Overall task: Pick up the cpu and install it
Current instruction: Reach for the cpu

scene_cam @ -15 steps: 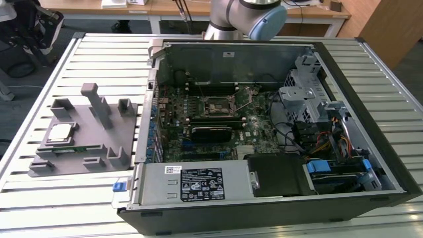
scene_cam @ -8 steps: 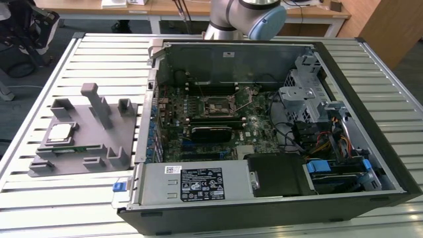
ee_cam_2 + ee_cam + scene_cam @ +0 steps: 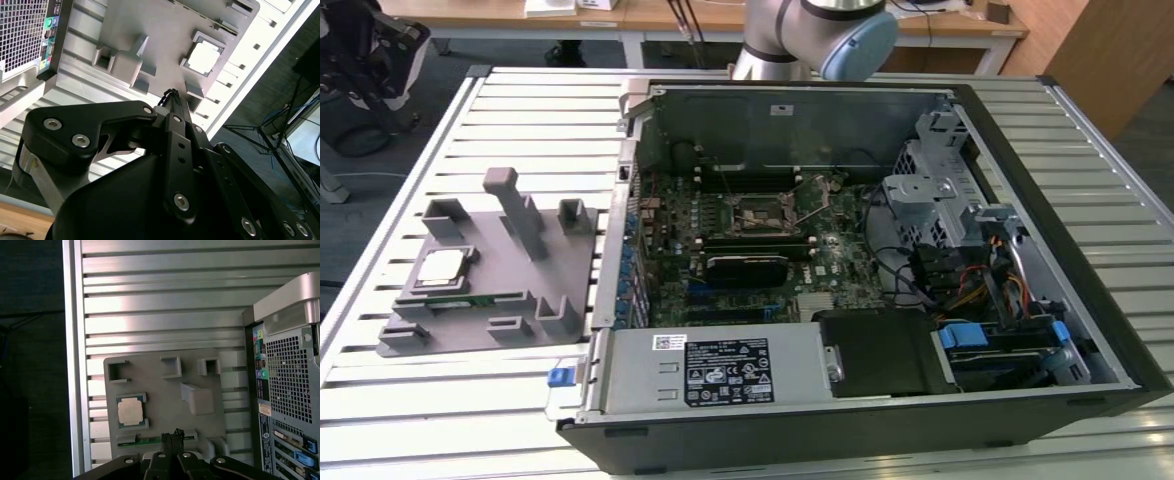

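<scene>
Silver-grey metal tops the cpu (image 3: 443,266), which lies flat in a square recess of a grey moulded holder (image 3: 500,300). The holder rests on the slatted aluminium tabletop (image 3: 520,110). In the exterior view it sits at nine o'clock from the open computer case (image 3: 1107,330), just beside the case wall, and the cpu is toward the holder's nine o'clock edge. A narrow green memory stick (image 3: 454,300) lies in a slot just beside the cpu, at its six o'clock.

Both wrist views look down on the same holder, and the cpu (image 3: 204,56) (image 3: 131,411) shows in each with its pale rim framed by the recess. The black end effector (image 3: 169,96) (image 3: 173,435) hangs above the holder with its fingertips pressed together and nothing between them. It is clear of the cpu and not touching it. In the first wrist view the tips line up over the strip of green memory stick (image 3: 142,441) at the holder's edge.

Inside the case, the motherboard (image 3: 720,240) lies flat, with the dark square socket (image 3: 758,213) and its metal frame near the middle. The cpu is not yet in it. The arm (image 3: 821,35) shows at twelve o'clock in the exterior view, behind the case's far wall.
</scene>
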You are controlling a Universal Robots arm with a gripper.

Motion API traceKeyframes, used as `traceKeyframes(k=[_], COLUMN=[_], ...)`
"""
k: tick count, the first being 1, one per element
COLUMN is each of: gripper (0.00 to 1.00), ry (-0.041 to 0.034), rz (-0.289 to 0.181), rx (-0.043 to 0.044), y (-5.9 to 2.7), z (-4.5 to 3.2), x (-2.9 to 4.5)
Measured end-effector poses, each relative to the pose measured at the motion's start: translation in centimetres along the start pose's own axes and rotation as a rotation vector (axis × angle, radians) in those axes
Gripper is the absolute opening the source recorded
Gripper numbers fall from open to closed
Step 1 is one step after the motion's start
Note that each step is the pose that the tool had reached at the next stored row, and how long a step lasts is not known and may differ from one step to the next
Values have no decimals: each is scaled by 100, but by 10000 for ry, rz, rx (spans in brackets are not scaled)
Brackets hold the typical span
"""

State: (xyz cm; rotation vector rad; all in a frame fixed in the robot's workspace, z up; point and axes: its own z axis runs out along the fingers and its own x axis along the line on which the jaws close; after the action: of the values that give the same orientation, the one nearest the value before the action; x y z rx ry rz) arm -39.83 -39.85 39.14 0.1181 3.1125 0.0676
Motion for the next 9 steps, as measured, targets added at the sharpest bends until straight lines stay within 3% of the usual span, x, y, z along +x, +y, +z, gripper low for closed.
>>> traceKeyframes(k=[9], gripper=[11], ry=[-1], rz=[0], rx=[-1], y=[-6], z=[-2], x=[80])
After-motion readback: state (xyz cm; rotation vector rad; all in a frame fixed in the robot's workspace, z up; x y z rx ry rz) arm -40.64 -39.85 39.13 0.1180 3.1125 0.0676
